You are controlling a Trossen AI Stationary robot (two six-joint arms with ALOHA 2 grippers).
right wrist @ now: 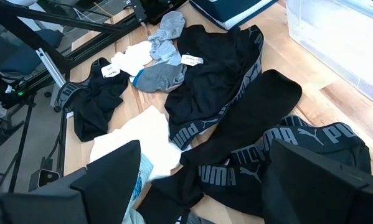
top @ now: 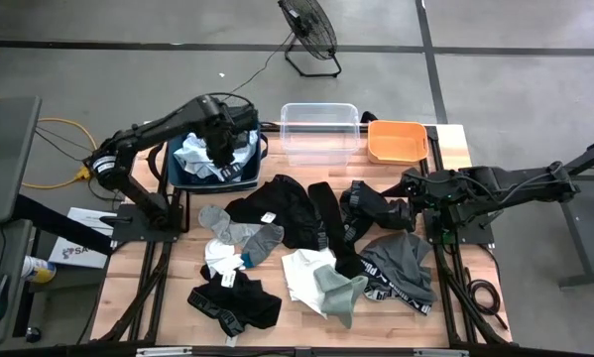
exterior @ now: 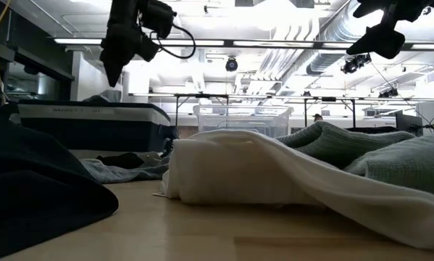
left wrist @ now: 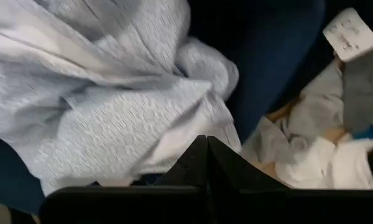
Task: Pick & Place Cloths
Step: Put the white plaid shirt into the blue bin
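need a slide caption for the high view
Left gripper shut over the navy bin of pale blue cloth; right gripper open above scattered garments.

Cloths (top: 306,243) on table (top: 148,288), beside bin (top: 178,177)

Both arms are dark, near-black, built of slim tubular links joined by bulkier rounded joint housings.

Left arm (top: 143,139): a white band marked with small orange and dark accents rings the elbow, out past the table's (top: 178,319) left edge. A thin black cable loops beside the wrist block, seen in the low view.

Left end effector (left wrist: 206,152): two matte black fingers tapering to blunt points, seated on a wide flat black bar.

Right arm (top: 505,185): all black, no visible markings.

Right end effector (right wrist: 202,180): two broad, angular matte black fingers with flat faces and bevelled edges.
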